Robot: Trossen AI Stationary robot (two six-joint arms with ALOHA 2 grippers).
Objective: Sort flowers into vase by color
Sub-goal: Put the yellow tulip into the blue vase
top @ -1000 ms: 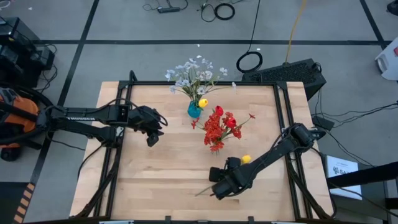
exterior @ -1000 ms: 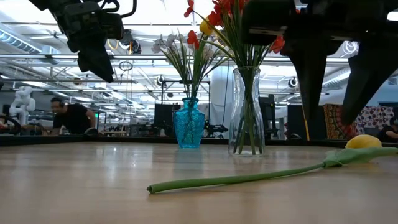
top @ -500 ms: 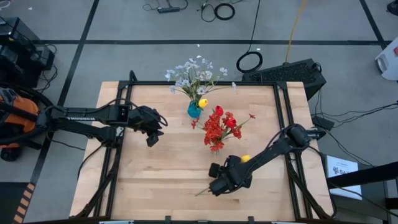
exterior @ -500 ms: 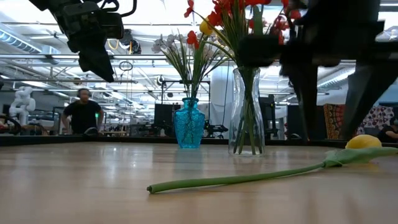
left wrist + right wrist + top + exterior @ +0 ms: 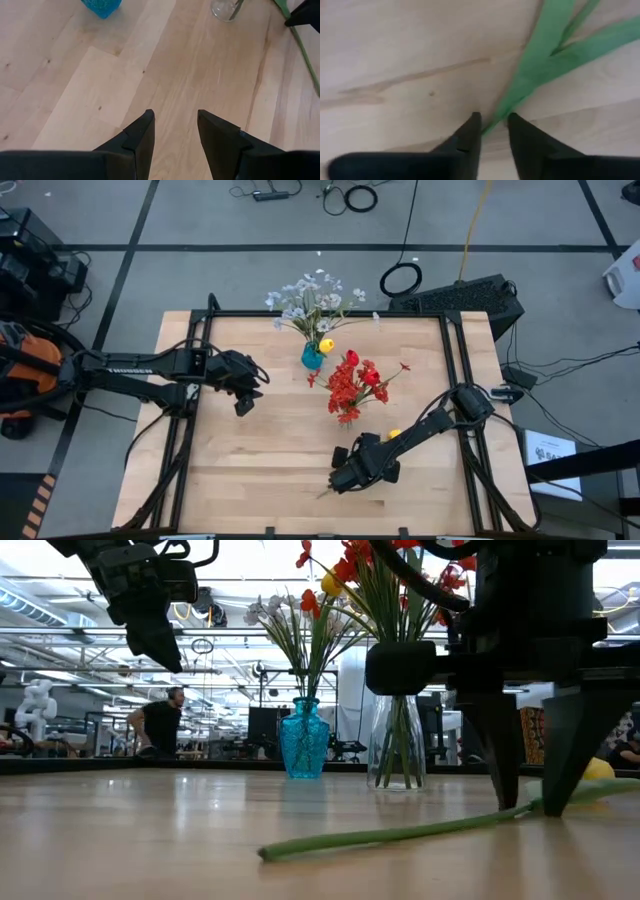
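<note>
Fingers (image 5: 470,131) of the right gripper (image 5: 533,808) point straight down and touch the tabletop (image 5: 250,470). They stand on both sides of the green stem of a yellow tulip (image 5: 400,834), close around it, but you cannot tell if they squeeze it yet. The tulip lies flat on the tabletop, near the clear glass vase (image 5: 399,730), on the side away from the blue vase (image 5: 312,357). Its yellow bloom (image 5: 395,435) peeks out beside the right arm. The right arm reaches low across the tabletop from the edge and bends down at the wrist.

The left gripper (image 5: 243,404) hangs up in the air, well apart from the clear glass vase, out past the blue vase. Its fingers (image 5: 142,135) are spread apart and hold nothing. The left arm lies stretched out level over the tabletop. White letters run along it, too small to read.

Red flowers (image 5: 352,385) stand in the clear glass vase. White blossoms (image 5: 310,295) and another yellow tulip (image 5: 325,345) stand in the blue vase, just beside it.

A person (image 5: 160,725) in dark clothes stands far back in the room.
</note>
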